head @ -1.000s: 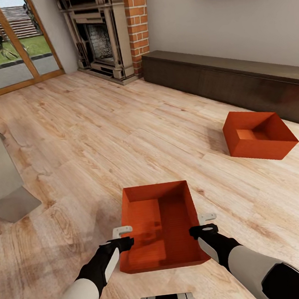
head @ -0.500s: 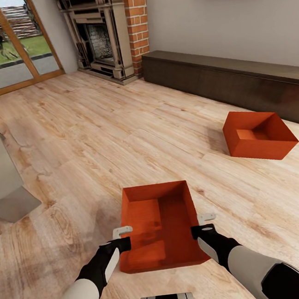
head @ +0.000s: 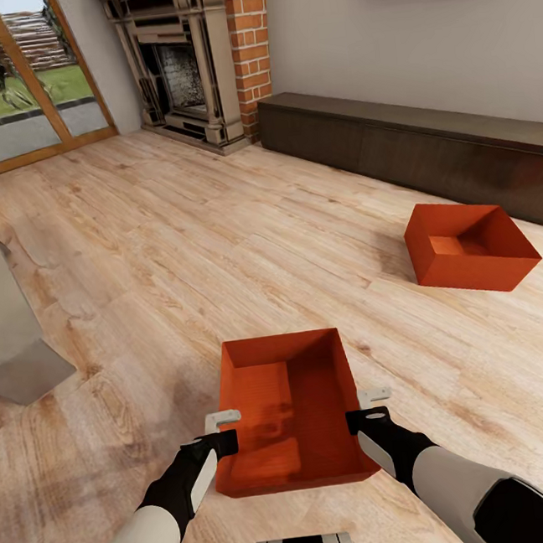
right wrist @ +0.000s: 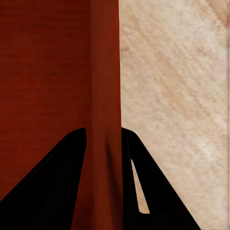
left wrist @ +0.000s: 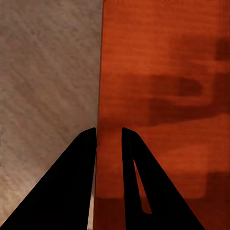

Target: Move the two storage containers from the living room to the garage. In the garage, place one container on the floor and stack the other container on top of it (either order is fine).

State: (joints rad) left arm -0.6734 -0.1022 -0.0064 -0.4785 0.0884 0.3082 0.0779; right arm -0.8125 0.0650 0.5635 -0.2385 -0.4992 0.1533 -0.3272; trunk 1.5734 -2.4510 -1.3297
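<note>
An orange-red storage container, open-topped, sits near the robot on the living room's light wood floor. The left gripper has its fingers clamped astride the container's left wall; the right gripper grasps the right wall likewise. A second container rests far right, near a long dark cabinet beside the brick fireplace.
</note>
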